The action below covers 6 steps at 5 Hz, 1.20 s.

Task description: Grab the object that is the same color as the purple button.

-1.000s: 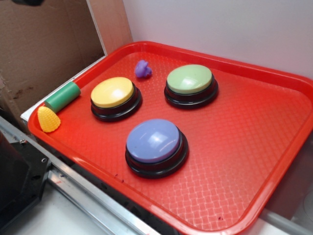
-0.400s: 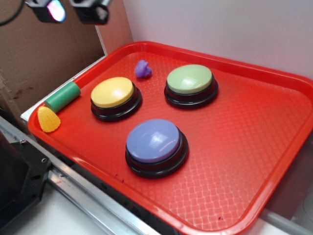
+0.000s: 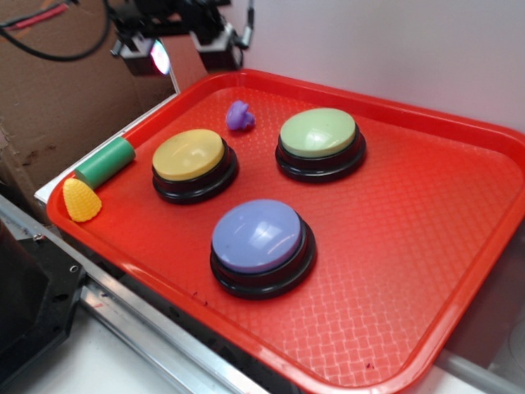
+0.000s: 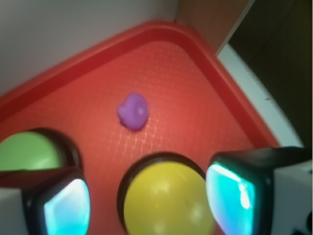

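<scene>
1. The hand (image 3: 182, 51) hangs above the tray's far left corner, fingers (image 4: 234, 196) spread apart and holding nothing.
2. The purple toy (image 4: 132, 111) lies apart from the hand on the red tray (image 3: 426, 246), between the yellow button (image 3: 189, 155) and the green button (image 3: 318, 133).
3. The purple button (image 3: 258, 236) sits nearer the front edge.

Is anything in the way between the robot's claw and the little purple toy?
Nothing visible is. The gripper hangs open above the tray's far corner, and the purple toy lies alone on bare red tray. The yellow button and green button sit off to the near side, apart from it.
</scene>
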Each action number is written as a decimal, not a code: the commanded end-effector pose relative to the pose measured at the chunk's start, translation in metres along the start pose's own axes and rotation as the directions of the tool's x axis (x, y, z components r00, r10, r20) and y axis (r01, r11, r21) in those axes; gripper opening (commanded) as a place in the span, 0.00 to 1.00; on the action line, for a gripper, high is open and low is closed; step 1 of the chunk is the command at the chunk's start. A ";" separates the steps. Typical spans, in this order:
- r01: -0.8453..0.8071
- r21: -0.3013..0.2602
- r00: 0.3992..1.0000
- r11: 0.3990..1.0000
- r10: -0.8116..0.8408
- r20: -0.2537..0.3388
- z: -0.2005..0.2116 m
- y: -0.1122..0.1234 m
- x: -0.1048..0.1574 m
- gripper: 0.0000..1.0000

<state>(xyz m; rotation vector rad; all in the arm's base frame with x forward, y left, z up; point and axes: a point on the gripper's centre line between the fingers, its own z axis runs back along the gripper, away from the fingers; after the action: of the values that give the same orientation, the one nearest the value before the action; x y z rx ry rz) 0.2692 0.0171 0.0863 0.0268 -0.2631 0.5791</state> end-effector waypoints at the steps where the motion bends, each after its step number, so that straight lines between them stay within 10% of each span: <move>1: -0.136 0.022 0.989 0.991 0.134 0.063 -0.046 -0.005 0.043 1.00; 3: -0.151 0.050 0.987 0.987 0.148 0.056 -0.069 -0.004 0.051 1.00; 4: -0.163 0.068 0.986 0.984 0.160 0.043 -0.074 -0.003 0.047 0.00; 6: 0.054 0.057 0.995 0.997 -0.049 -0.087 -0.026 -0.004 0.049 0.00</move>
<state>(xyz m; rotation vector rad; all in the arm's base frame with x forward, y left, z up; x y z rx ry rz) 0.3082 0.0315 0.0491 0.0792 -0.0854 0.5283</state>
